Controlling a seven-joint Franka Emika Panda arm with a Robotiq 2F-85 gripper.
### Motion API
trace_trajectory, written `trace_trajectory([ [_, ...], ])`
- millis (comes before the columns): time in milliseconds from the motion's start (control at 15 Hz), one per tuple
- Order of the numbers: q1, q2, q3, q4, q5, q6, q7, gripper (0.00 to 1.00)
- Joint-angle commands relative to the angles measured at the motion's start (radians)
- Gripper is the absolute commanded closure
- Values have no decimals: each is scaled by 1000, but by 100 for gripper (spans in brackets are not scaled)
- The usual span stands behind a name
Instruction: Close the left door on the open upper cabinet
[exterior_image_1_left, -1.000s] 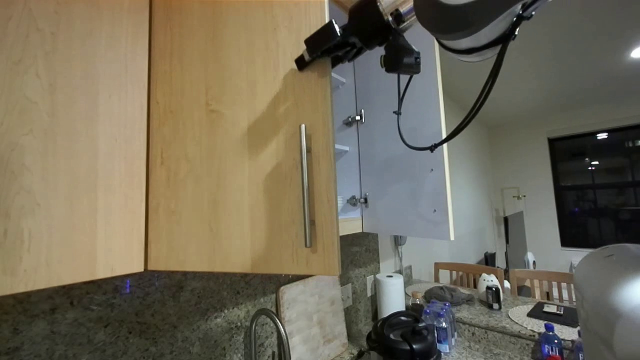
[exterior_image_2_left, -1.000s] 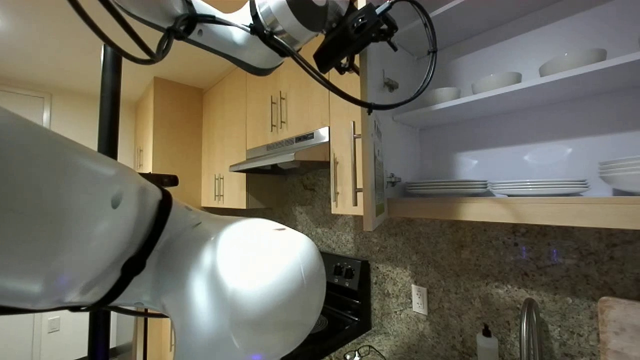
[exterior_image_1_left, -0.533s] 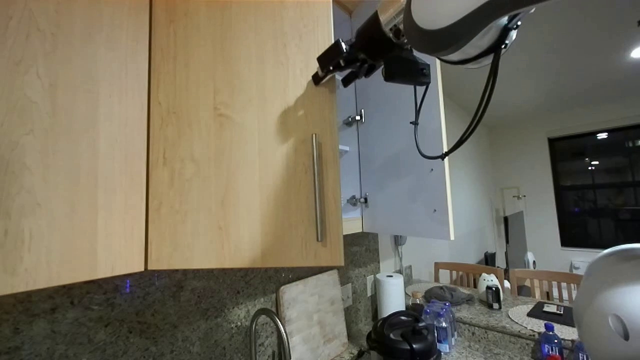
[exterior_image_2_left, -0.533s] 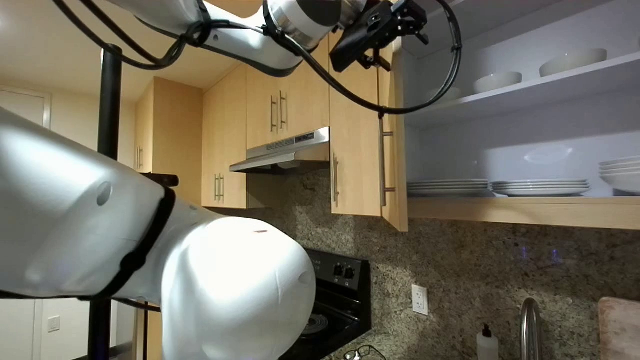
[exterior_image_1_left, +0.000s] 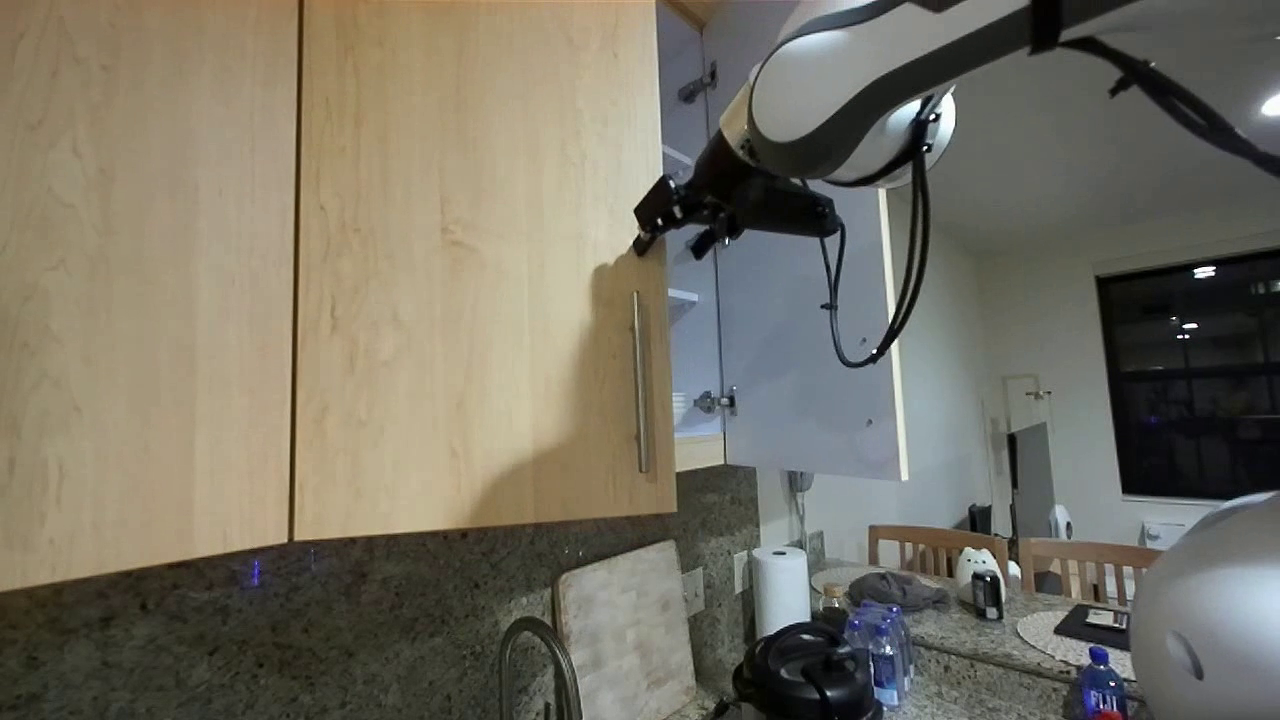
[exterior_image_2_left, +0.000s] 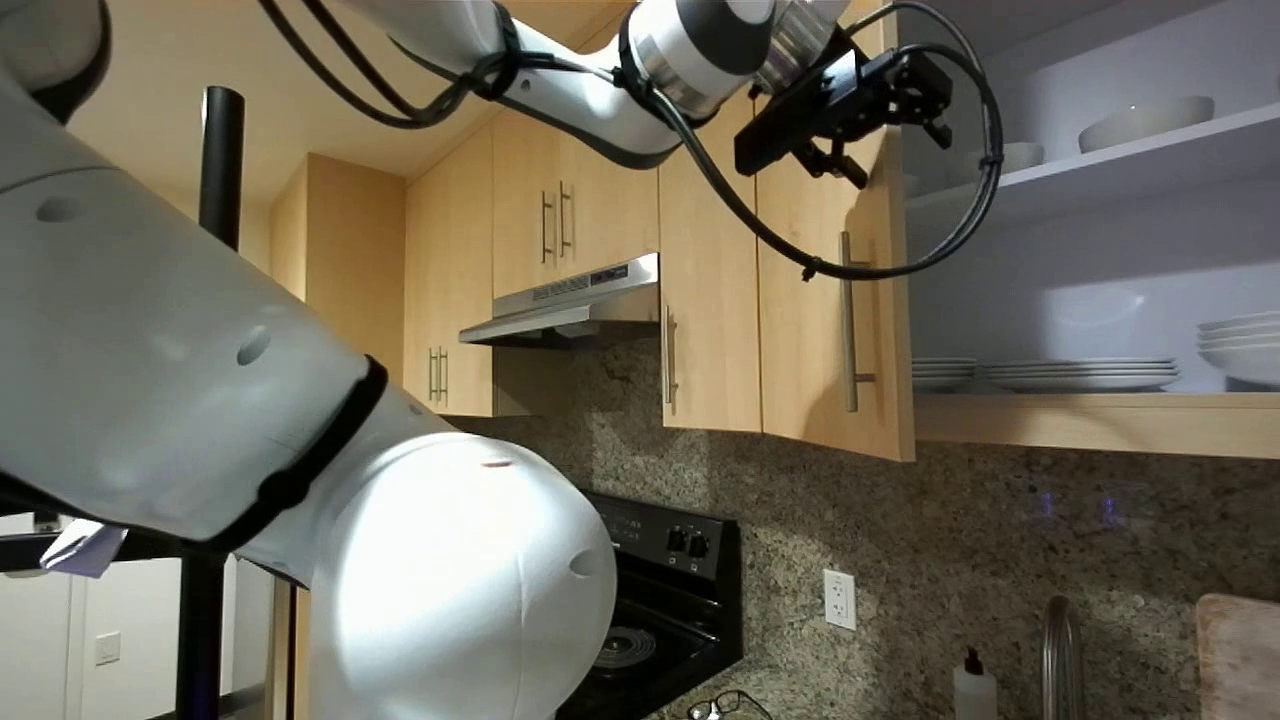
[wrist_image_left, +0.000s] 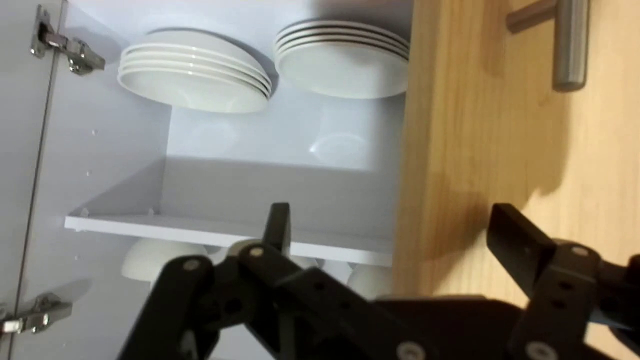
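Note:
The left door (exterior_image_1_left: 480, 300) is a light-wood panel with a slim metal bar handle. It stands partly open, covering the left end of the upper cabinet in an exterior view (exterior_image_2_left: 815, 350). The upper cabinet (exterior_image_2_left: 1050, 290) shows its white interior with plates and bowls. In the wrist view the door (wrist_image_left: 505, 130) fills the right side and the cabinet interior (wrist_image_left: 280, 145) the left. My gripper (wrist_image_left: 391, 206) is open, with the door's free edge between its fingers. In both exterior views the gripper (exterior_image_1_left: 671, 248) is at this edge, above the handle (exterior_image_2_left: 848, 325). I cannot tell whether it touches the door.
The pale right door (exterior_image_1_left: 800, 350) of the cabinet stands open. Plate stacks (wrist_image_left: 195, 70) sit inside. A range hood (exterior_image_2_left: 565, 300) and stove lie beyond the arm. Below are a faucet (exterior_image_1_left: 540, 650), a cutting board (exterior_image_1_left: 625, 630) and a black pot (exterior_image_1_left: 808, 670).
The left door has swung further toward the cabinet; its outer face now shows where its inner face showed before. My gripper has moved down and along with the door's free edge, staying open.

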Motion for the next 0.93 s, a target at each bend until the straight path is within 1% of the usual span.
trace_trajectory([
  [0,-16,104,9,76,31,-53,37,0],
  [133,-26,92,18,53,22,-45,57,0],
  [400,-23,11,32,-35,25,-25,88,0],
  [600,-48,-78,71,-127,30,3,167,0],
  [867,-46,-172,119,-199,36,-20,225,0],
])
